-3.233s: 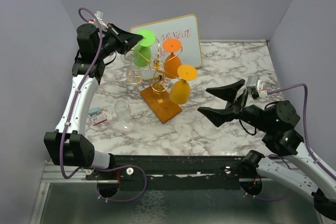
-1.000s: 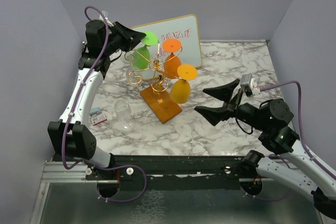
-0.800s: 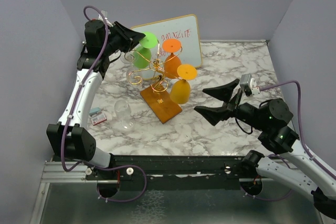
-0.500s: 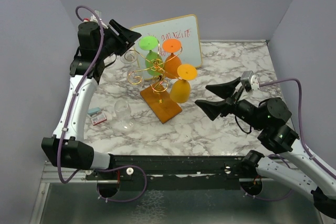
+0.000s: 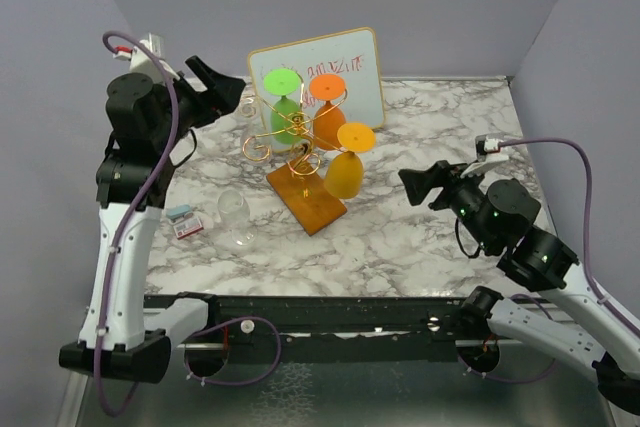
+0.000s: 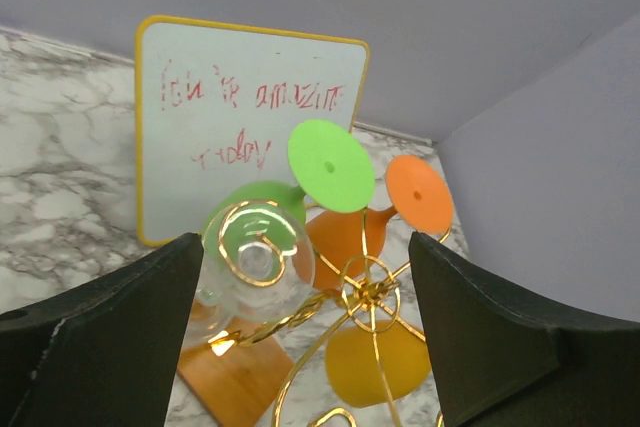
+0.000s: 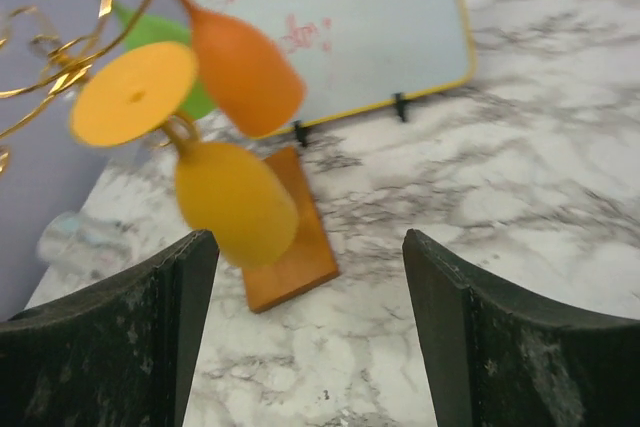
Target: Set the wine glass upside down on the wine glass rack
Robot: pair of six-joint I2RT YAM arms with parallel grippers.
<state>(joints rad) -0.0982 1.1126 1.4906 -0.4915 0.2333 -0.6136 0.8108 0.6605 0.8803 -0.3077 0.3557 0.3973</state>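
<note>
The gold wire wine glass rack (image 5: pixel 300 142) stands mid-table on its orange-brown base (image 5: pixel 306 199). A green wine glass (image 5: pixel 284 105) hangs upside down from it, foot up, beside an orange glass (image 5: pixel 327 112) and a yellow glass (image 5: pixel 345 169). In the left wrist view the green wine glass (image 6: pixel 330 165) sits behind a clear glass (image 6: pixel 250 272) hung in a spiral arm. My left gripper (image 5: pixel 236 97) is open, left of the rack and apart from the glasses, with nothing in it. The right gripper (image 5: pixel 420 185) is open and empty, to the right of the rack.
A framed whiteboard (image 5: pixel 345 72) with red writing stands behind the rack. Another clear glass (image 5: pixel 233 215) rests on the marble table (image 5: pixel 420 247) left of the base, with a small card (image 5: pixel 185 223) beside it. Grey walls close in on the left, right and back.
My left gripper opened and drew back to the left, leaving the green wine glass hanging on the rack. The right gripper pulled back to the right.
</note>
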